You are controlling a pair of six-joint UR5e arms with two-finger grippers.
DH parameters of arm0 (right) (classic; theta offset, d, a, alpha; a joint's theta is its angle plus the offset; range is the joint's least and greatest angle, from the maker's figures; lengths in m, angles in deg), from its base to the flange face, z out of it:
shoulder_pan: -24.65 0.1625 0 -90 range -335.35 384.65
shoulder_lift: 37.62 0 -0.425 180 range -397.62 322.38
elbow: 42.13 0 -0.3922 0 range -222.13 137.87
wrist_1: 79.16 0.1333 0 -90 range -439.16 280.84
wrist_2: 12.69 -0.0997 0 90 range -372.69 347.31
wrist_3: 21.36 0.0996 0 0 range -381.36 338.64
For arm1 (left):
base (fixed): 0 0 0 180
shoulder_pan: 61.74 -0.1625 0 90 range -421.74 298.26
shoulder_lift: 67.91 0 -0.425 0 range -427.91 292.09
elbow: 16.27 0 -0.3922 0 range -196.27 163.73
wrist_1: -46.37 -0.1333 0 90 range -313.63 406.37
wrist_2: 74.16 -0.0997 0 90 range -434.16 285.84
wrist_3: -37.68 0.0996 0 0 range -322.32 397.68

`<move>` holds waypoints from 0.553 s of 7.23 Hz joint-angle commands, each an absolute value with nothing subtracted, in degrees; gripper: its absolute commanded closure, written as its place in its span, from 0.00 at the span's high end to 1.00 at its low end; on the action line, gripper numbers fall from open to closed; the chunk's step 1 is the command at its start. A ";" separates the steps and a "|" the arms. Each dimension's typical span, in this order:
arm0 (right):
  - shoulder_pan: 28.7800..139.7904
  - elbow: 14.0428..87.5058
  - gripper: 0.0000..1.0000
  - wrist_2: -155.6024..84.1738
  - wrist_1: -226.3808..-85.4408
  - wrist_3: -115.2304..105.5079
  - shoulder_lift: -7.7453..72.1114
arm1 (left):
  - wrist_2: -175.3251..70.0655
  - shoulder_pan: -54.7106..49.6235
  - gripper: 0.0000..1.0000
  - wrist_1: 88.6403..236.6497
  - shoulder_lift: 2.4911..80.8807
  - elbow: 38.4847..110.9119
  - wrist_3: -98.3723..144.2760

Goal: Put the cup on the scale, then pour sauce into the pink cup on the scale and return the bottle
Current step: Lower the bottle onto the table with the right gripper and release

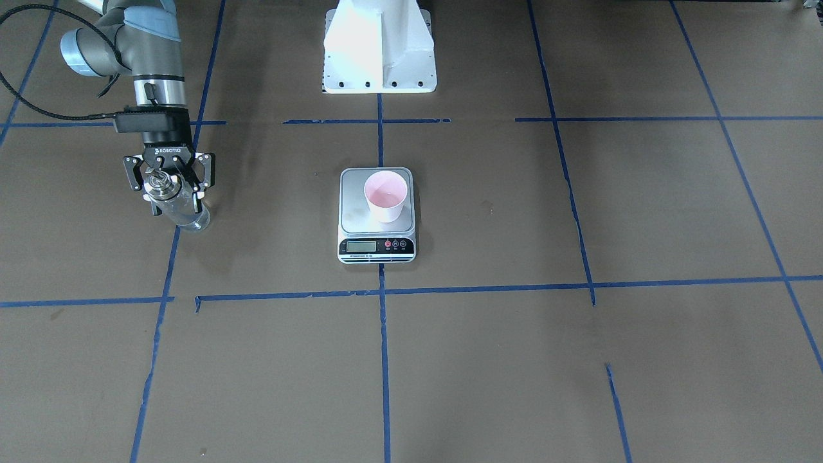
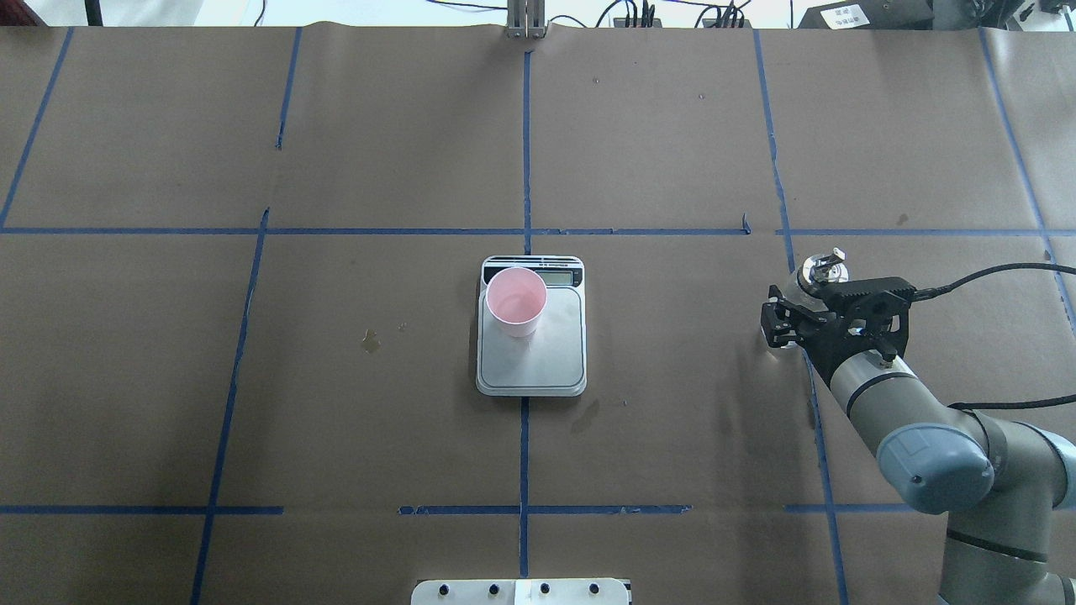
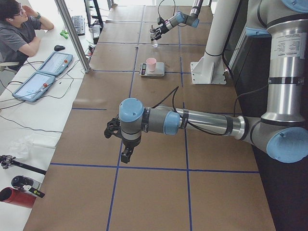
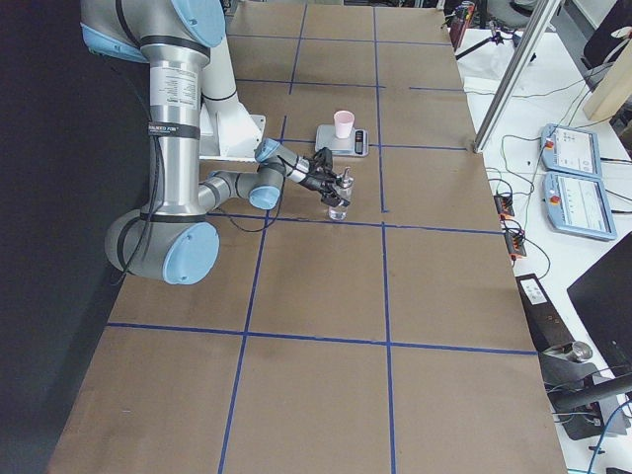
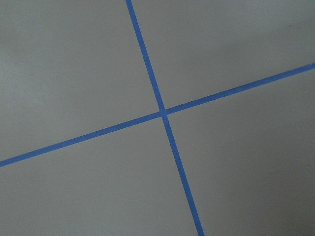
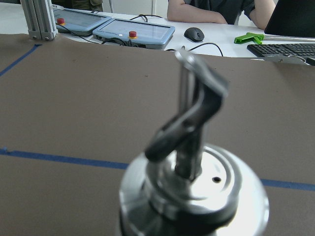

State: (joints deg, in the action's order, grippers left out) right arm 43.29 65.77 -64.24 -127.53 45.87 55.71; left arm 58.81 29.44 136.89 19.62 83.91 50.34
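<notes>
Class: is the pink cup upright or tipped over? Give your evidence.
Upright: the pink cup stands on its narrow base on the scale's platform, its round open mouth facing up.

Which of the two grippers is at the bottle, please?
The right gripper: it straddles the bottle. The left gripper hangs far off, with no bottle near.

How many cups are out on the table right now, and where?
1. The cup stands on the scale, mid-table. No other cup shows in any view; the right gripper holds a bottle, not a cup.
</notes>
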 commanded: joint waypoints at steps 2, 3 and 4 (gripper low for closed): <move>43.20 64.74 1.00 -63.50 -127.50 47.18 55.63 | 58.73 29.49 1.00 136.81 19.81 83.84 50.34; 43.20 64.57 1.00 -63.49 -127.50 47.37 55.54 | 58.81 29.40 1.00 136.81 19.81 83.84 50.34; 43.20 64.57 1.00 -63.41 -127.42 47.37 55.54 | 58.82 29.49 1.00 136.81 19.81 83.84 50.34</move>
